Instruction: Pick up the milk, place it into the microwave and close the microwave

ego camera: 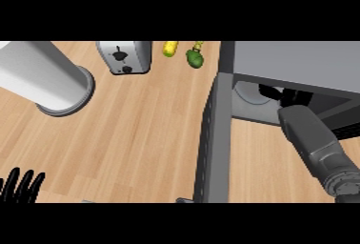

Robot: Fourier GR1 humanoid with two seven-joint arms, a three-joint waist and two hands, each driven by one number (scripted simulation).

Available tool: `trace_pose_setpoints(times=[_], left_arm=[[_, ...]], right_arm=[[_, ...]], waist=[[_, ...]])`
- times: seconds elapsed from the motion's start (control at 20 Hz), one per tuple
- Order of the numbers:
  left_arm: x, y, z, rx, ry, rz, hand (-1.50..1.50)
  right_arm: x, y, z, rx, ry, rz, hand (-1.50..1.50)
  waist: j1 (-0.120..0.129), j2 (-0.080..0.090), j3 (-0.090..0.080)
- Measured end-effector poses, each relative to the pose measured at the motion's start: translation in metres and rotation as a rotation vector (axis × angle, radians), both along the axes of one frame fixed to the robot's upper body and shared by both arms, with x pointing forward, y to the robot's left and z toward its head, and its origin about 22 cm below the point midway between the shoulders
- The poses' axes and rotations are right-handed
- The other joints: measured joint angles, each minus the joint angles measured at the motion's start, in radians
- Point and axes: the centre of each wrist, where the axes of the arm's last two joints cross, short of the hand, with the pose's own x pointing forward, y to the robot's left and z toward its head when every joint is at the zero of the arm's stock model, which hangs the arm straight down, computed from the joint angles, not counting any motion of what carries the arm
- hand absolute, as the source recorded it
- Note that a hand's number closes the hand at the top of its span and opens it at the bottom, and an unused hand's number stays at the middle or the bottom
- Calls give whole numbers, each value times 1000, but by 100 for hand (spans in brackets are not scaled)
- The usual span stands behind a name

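Note:
The grey microwave (295, 62) stands at the right, and its open door (216, 143) juts toward me edge-on. My right forearm reaches into the cavity. The right hand (285, 95) shows only as a dark shape under the microwave's top, beside the pale turntable (246, 93). No milk shows anywhere; whatever the hand holds is hidden. My left hand (21, 186) rests at the lower left edge, open, fingers up.
A large grey cylinder (42, 76) stands at the left on the wooden counter (141, 138). At the back are a silver toaster (125, 56), a yellow item (169, 48) and a green item (195, 58).

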Motion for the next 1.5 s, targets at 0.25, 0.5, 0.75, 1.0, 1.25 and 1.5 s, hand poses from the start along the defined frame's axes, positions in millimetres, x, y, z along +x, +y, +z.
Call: trace_pose_setpoints(times=[0.25, 0.5, 0.75, 1.0, 1.25, 1.5], left_arm=[[6, 0, 1, 12, -3, -12, -150], [10, 0, -1, 13, 2, -13, -150], [15, 0, -2, 14, -8, -10, -150], [15, 1, -3, 20, -10, -14, -150], [12, 2, -5, 23, -9, -8, -150], [7, 5, -6, 27, -8, -8, -150]], right_arm=[[-1, 8, -4, -80, 54, 37, -150], [6, 35, 1, -92, 75, 189, -150], [10, 58, 5, -68, 98, 288, -150], [11, 74, 6, -1, 120, 374, -150], [10, 81, 4, 98, 94, 434, -150], [2, 84, -8, 229, 69, 500, -150]], waist=[[9, -5, 7], [9, -8, 18], [6, -9, 21], [-4, -14, 22], [-29, -17, 22], [-56, -25, 22]])
